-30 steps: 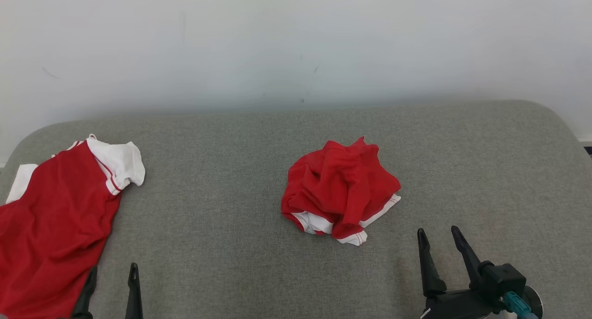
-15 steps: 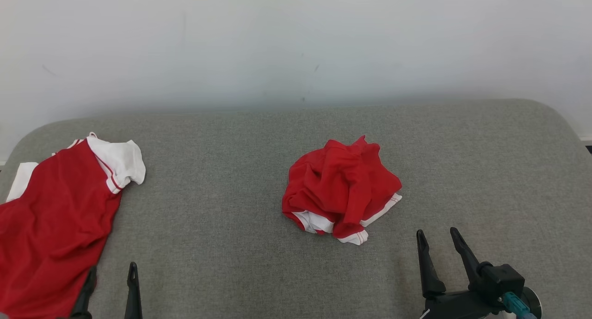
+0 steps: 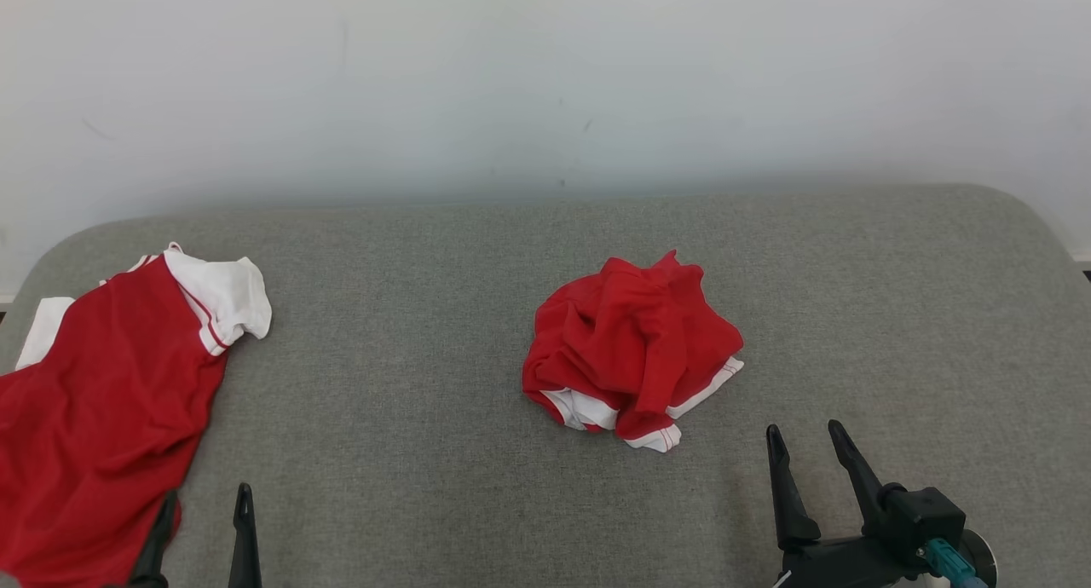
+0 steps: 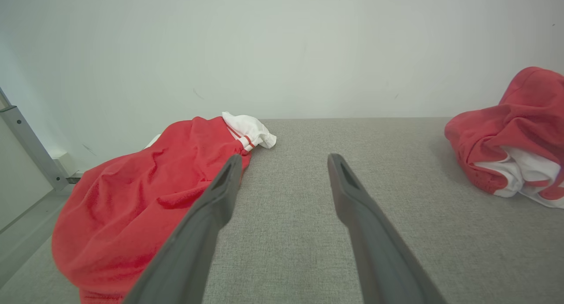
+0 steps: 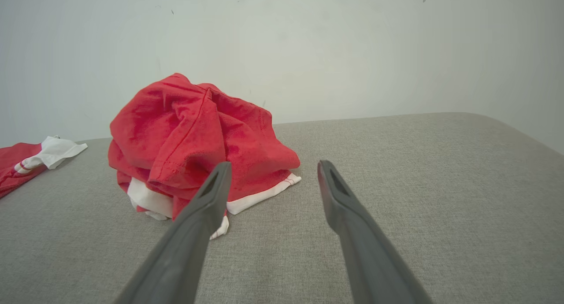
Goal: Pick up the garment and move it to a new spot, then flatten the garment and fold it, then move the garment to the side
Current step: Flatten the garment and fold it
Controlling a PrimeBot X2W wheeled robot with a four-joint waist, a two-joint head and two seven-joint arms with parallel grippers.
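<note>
The likeliest slip is a poor first grasp. The crumpled red garment with white trim (image 3: 632,349) is a tight heap of overlapping folds, so a pinch at its crown could catch just one loose layer. The bundle would then unroll and drag across the grey fabric-covered tabletop (image 3: 409,315) rather than lift clear. A deep bite through several layers carries the opposite risk: the cloth may stay knotted when it is set down, making flattening harder.

A second hazard sits by the left gripper (image 3: 207,494). A spread red shirt with white sleeves (image 3: 102,400) lies just beside its left finger and seems to run partly under it, so a careless sweep of that arm could snag or shift the shirt. Both pieces are the same red, so the wrong one could also be taken.

Both grippers are released and hold nothing, with their fingers spread. The crumpled garment lies ahead of the right gripper (image 3: 803,428) and off to its left, near but not touching. From the left gripper it is well apart, forward and to the right.

The heap is rounded and stands fairly high, with soft knit creases and a stitched seam across its top. White hem bands with thin red stripes poke out low on the side facing the right gripper. Its sleeves and collar cannot be told apart.
</note>
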